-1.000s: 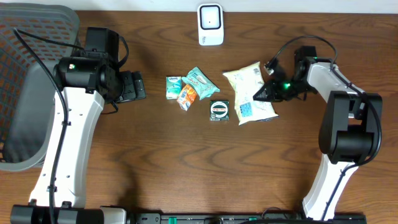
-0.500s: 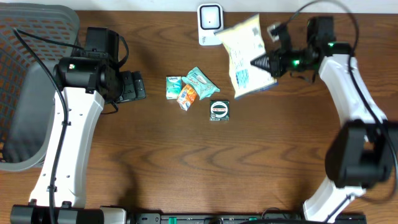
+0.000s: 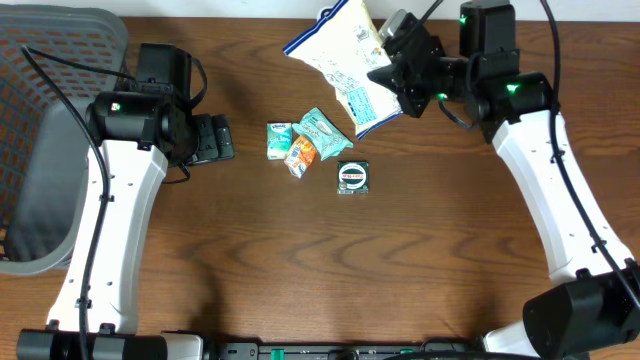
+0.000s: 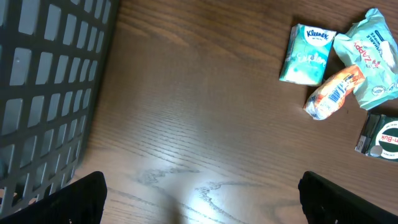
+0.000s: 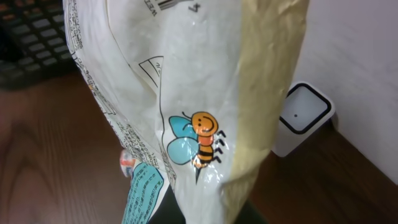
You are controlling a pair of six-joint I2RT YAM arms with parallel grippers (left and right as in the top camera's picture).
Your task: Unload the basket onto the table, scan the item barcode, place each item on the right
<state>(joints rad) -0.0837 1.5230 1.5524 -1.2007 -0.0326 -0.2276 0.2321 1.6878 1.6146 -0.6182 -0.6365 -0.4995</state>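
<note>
Clamped in right gripper (image 3: 397, 77), crinkly white-and-yellow snack bag (image 3: 343, 55) has been lifted and swung over white square scanner (image 5: 303, 117); scan judged imminent.

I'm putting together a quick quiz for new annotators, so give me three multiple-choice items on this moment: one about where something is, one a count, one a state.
1. Where is the big snack bag?
A. Lying flat on the table
B. Held in the air by the right gripper
C. Hanging off the table's near edge

2. How many small items lie grouped on the table?
A. Two
B. Three
C. Four

3. The left gripper is:
A. Open and empty
B. Shut on a packet
C. Shut on the bag

Answers:
1 B: the overhead view shows the bag up off the wood, pinched at one end by the gripper.
2 C: tissue pack, wipes pack, orange packet, dark box.
3 A: in the left wrist view its fingers stand wide apart with only bare wood between them.
</note>
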